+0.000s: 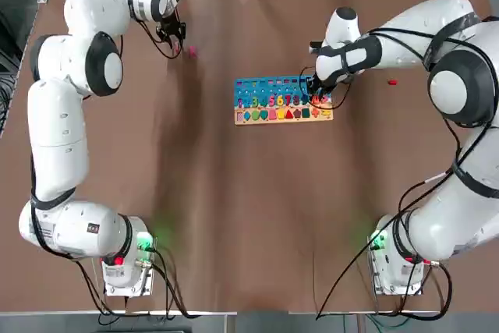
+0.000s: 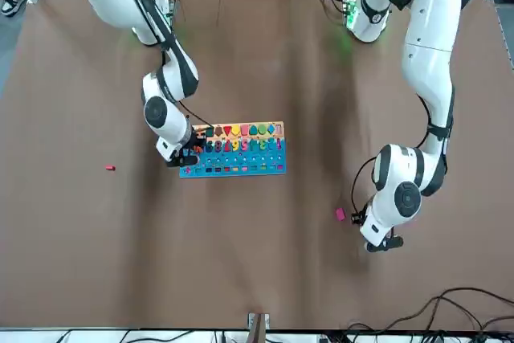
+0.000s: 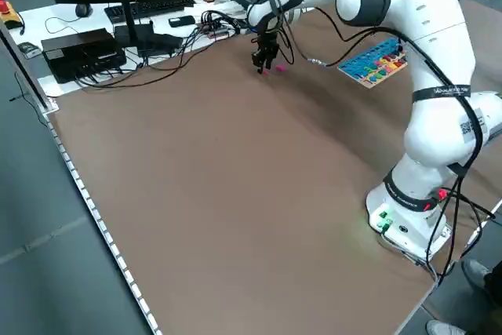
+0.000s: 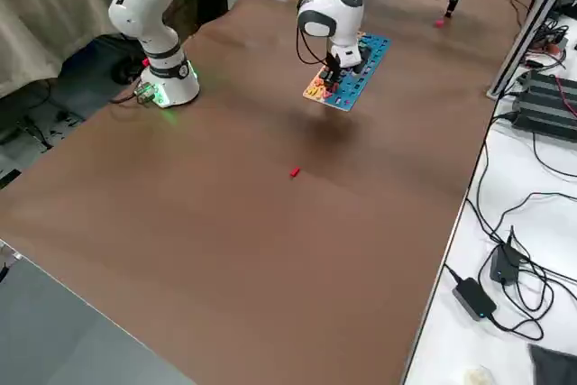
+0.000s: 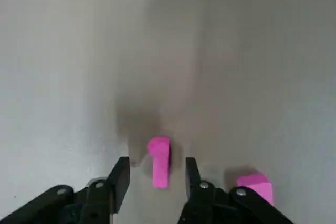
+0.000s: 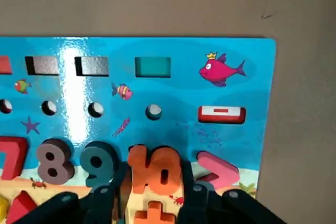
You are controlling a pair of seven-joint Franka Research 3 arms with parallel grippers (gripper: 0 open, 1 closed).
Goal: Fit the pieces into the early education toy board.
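Evidently both arms are at work at once. The right gripper (image 6: 152,190) stands over the toy board (image 1: 273,87), which lies just past the middle of the desk (image 1: 249,216), at the board's 3 o'clock end in the overhead view. Its fingers are drawn narrow on the orange "10" piece (image 6: 155,170), which sits beside the 9 in the number row, with a pink piece on its other side. The grip looks meant to seat that piece squarely in its hollow, though whether it is fully down cannot be told.

Away toward 10 o'clock from the board, the left gripper (image 5: 155,174) is low over the bare desk. Its fingers stand half open, one on each side of a small pink piece (image 5: 158,162) and not touching it, placed so that closing would pinch the piece across its narrow width. A second pink piece (image 5: 254,186) lies just beside that gripper.

One red piece (image 1: 392,81) lies alone on the desk at about 3 o'clock from the board, well apart from it and untouched.
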